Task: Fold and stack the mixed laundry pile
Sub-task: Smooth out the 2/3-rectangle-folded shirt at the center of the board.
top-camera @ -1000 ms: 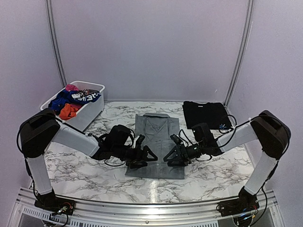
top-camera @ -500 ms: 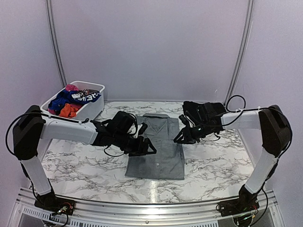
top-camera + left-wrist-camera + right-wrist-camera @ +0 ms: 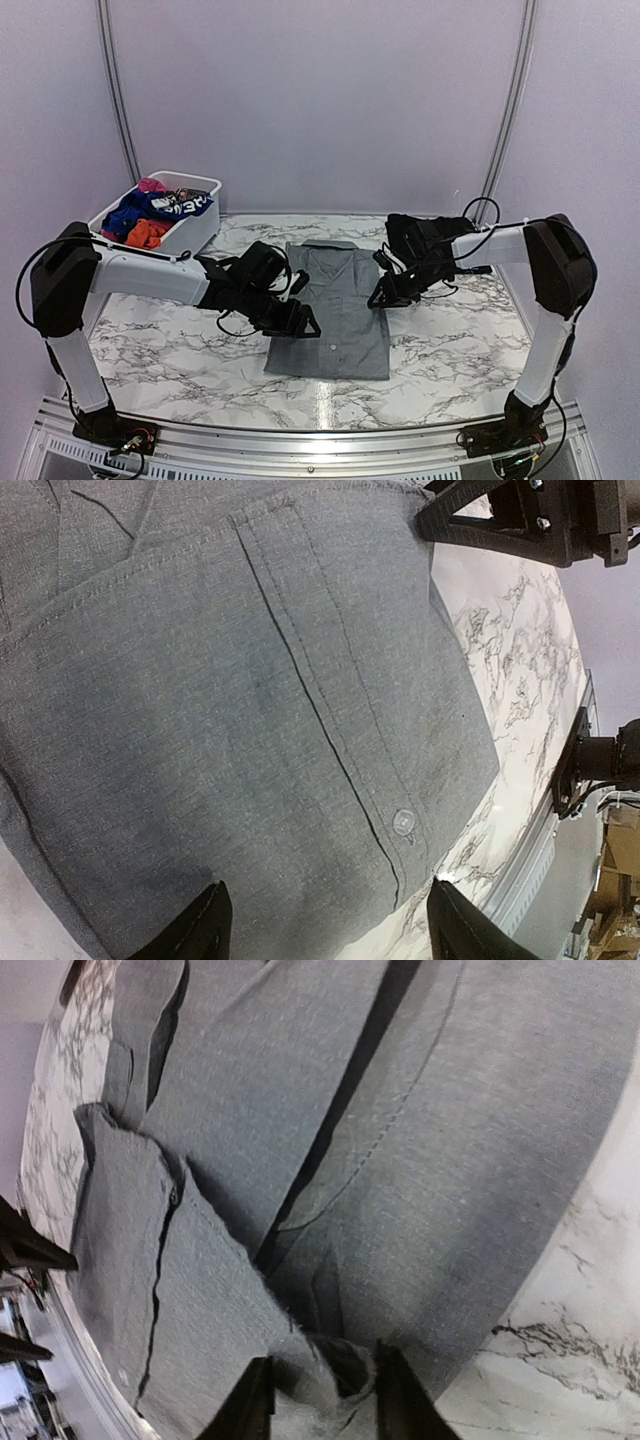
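Observation:
The grey collared shirt [image 3: 332, 305] lies flat in the middle of the marble table, collar to the back. It fills the left wrist view [image 3: 250, 700] and the right wrist view [image 3: 420, 1160]. My left gripper [image 3: 298, 324] hovers over the shirt's lower left part, its jaws wide open and empty [image 3: 325, 935]. My right gripper [image 3: 379, 297] is at the shirt's right edge, and its fingers [image 3: 250, 1400] pinch a bunched fold of grey cloth. A folded black garment [image 3: 432, 238] lies at the back right. Blue, orange-red and pink pieces [image 3: 148, 218] sit in the basket.
The white plastic basket [image 3: 200, 232] stands at the back left of the table. The metal rail [image 3: 320, 425] runs along the near edge. My right arm's cables [image 3: 470, 262] hang over the black garment's front edge.
My right gripper has swung from the shirt's lower hem back to its right edge and closed on cloth there. My left gripper has shifted slightly and stays open.

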### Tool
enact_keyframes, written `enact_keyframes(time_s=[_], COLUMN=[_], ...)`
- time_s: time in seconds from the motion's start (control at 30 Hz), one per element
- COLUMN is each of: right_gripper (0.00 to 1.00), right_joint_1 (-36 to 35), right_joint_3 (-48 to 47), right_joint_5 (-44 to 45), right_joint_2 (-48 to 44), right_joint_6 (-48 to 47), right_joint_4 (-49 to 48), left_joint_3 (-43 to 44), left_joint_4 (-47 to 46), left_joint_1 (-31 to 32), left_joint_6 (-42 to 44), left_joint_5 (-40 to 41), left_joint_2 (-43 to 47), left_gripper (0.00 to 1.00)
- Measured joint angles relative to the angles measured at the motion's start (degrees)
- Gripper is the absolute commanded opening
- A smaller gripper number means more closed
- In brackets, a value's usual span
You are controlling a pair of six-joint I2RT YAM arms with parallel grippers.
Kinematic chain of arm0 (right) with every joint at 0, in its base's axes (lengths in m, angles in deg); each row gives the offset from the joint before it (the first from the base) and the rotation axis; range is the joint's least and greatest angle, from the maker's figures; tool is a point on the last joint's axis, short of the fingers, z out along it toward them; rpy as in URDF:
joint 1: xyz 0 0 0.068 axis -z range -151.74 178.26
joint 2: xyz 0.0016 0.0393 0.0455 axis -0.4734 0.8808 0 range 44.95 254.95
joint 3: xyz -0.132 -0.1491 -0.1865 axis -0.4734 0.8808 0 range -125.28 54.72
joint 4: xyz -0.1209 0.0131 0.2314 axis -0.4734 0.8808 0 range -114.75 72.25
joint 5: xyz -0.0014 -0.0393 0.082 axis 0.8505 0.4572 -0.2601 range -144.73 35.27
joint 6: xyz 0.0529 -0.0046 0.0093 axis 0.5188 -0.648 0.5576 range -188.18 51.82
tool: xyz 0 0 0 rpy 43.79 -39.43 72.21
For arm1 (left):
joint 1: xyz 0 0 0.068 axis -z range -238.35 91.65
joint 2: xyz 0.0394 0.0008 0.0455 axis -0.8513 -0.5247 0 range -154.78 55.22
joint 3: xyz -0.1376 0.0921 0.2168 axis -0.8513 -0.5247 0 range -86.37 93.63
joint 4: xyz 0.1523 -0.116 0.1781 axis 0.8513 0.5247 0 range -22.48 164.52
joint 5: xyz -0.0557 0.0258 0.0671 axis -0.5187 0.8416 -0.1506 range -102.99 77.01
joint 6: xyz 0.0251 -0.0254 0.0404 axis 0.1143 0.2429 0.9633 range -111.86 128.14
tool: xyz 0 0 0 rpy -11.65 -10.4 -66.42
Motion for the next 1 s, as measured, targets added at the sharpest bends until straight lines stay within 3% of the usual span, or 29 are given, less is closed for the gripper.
enact_keyframes(time_s=[0.07,0.1,0.5,0.6,0.7,0.77,0.87,0.93,1.0], right_gripper=[0.03,0.00,0.00,0.00,0.01,0.21,0.42,0.50,0.51], right_joint_1=[-0.2,-0.3,0.7,0.5,0.1,0.0,-0.5,-0.5,-0.5], right_joint_3=[-0.3,-0.6,-7.2,-7.2,-7.7,-8.3,-10.0,-11.1,-11.9], right_joint_5=[-0.3,-0.7,2.3,1.5,3.0,4.3,6.9,8.6,9.1], right_joint_2=[1.2,1.7,4.4,8.2,8.1,8.0,7.8,6.7,4.2], right_joint_6=[-0.6,-1.0,-6.1,-6.6,-6.7,-7.1,-8.0,-8.2,-8.8], right_joint_4=[0.5,1.2,8.0,7.4,7.3,8.0,10.0,11.4,12.5], left_joint_3=[0.2,0.3,0.3,0.3,0.3,-0.2,-2.3,-3.8,-4.7], left_joint_4=[0.4,0.5,1.8,1.7,1.7,1.8,2.7,3.0,2.9], left_joint_1=[0.0,0.0,0.1,0.2,0.3,0.6,1.1,1.6,2.7], left_joint_6=[0.5,0.8,4.6,4.7,5.1,6.2,9.1,12.1,15.6], left_joint_5=[0.3,0.5,1.3,1.5,2.2,3.7,7.8,11.4,15.4], left_joint_2=[-0.3,-0.3,-5.0,-5.2,-5.1,-4.0,0.5,5.1,9.7], left_gripper=[0.69,0.68,0.50,0.51,0.61,0.71,0.82,0.83,0.84])
